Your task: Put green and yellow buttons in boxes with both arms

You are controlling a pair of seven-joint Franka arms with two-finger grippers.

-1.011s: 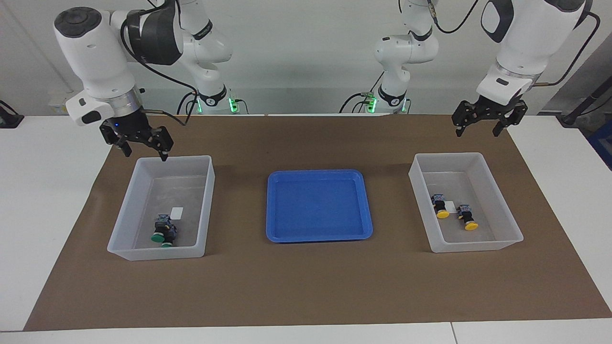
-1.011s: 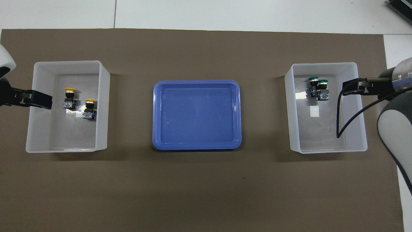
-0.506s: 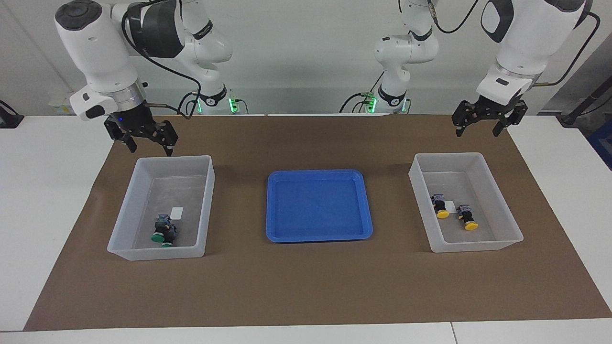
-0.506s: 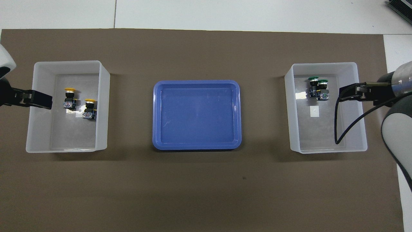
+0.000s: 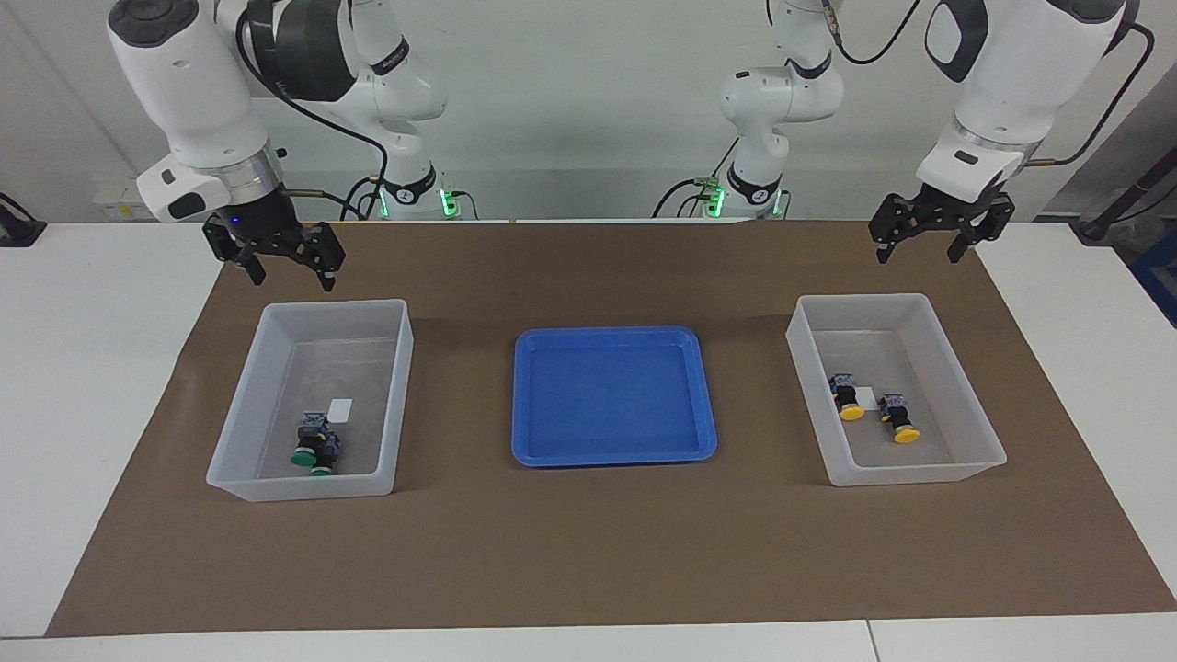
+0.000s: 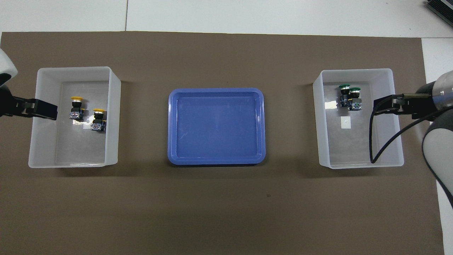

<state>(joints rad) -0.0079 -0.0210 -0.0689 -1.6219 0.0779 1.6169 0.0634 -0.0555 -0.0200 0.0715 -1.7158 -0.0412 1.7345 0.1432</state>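
Note:
Two green buttons [image 5: 315,449] [image 6: 350,97] lie side by side in the clear box [image 5: 336,304] [image 6: 357,70] at the right arm's end. Two yellow buttons [image 5: 874,407] [image 6: 86,114] lie in the clear box [image 5: 864,299] [image 6: 74,68] at the left arm's end. My right gripper [image 5: 291,279] [image 6: 384,105] hangs open and empty above the brown mat, by the green buttons' box. My left gripper [image 5: 918,256] [image 6: 46,109] hangs open and empty above the mat, by the yellow buttons' box.
A blue tray [image 5: 613,335] [image 6: 216,90] with nothing in it sits between the two boxes. A brown mat [image 5: 588,542] covers the white table. A small white label lies on each box's floor. The right arm's black cable [image 6: 380,145] hangs over its box.
The right gripper has barely moved. The left arm has not moved. The buttons lie as before.

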